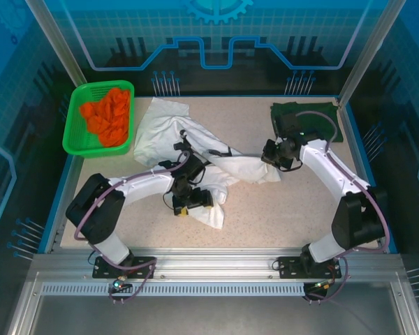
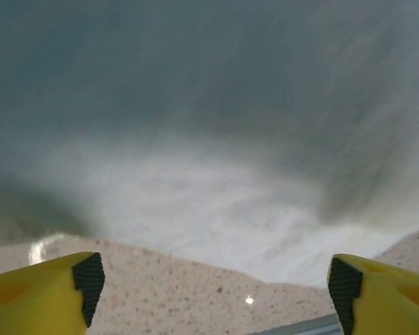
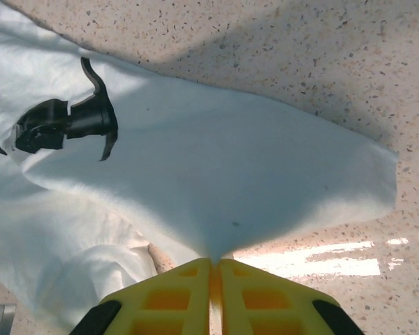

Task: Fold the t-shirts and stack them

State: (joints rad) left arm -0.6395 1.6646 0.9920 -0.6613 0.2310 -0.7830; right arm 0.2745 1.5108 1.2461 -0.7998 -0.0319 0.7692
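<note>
The only marking on the cloth is a black print on the white t-shirt, ahead and to the left of the right gripper. It reads as a dark graphic shape, not as letters I can make out. On the blue backdrop panel beyond both arms sits a gear emblem with circuit-like lines under it; no words are legible there.

The right gripper is clenched on the white t-shirt. Its yellow fingers press together on a peak of cloth, and the fabric fans out ahead of the pinch across the speckled table. The dark green t-shirt lies just beyond that gripper's wrist, by the far right corner and apart from the white one. A cable loop of the right arm arches over it.

The left gripper is released. Its fingers are spread wide, with bare table between them and blurred white cloth just ahead. Seen from above, it hangs over the near part of the white t-shirt. Well off to its far left, a green basket holds orange cloth.

The left arm folds at the elbow near its base, and its forearm reaches right toward the middle of the table. The right arm bends outward at the elbow, its forearm angled back in toward the cloth.
</note>
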